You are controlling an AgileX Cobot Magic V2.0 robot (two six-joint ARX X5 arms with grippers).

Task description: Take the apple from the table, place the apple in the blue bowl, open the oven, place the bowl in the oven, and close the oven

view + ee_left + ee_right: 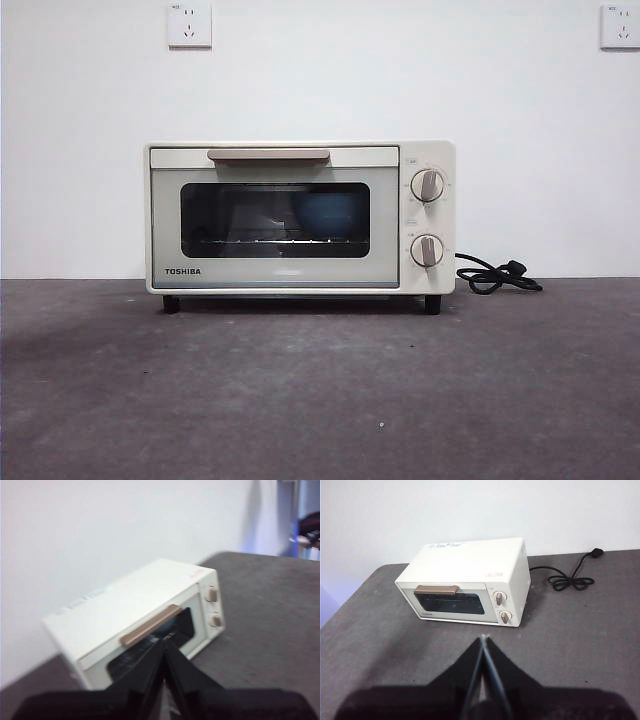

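— Where is the glossy round blue bowl (327,217) found?

— It is seen through the dark glass door of the cream-white boxy TOSHIBA oven (300,218), resting on the wire rack, toward the knob side. The small red apple cannot be made out. The door is shut, its beige bar handle (268,155) lying along the top.

— And around the oven?

— It is set on the dark grey matte desk (320,390), against a white wall, with its black cord (497,275) coiled beside it.

— The tools?

— The left tool (164,642) is held above the oven's front, jaws pressed together, nothing gripped. The right tool (483,639) is raised well back from the oven, likewise closed and empty.
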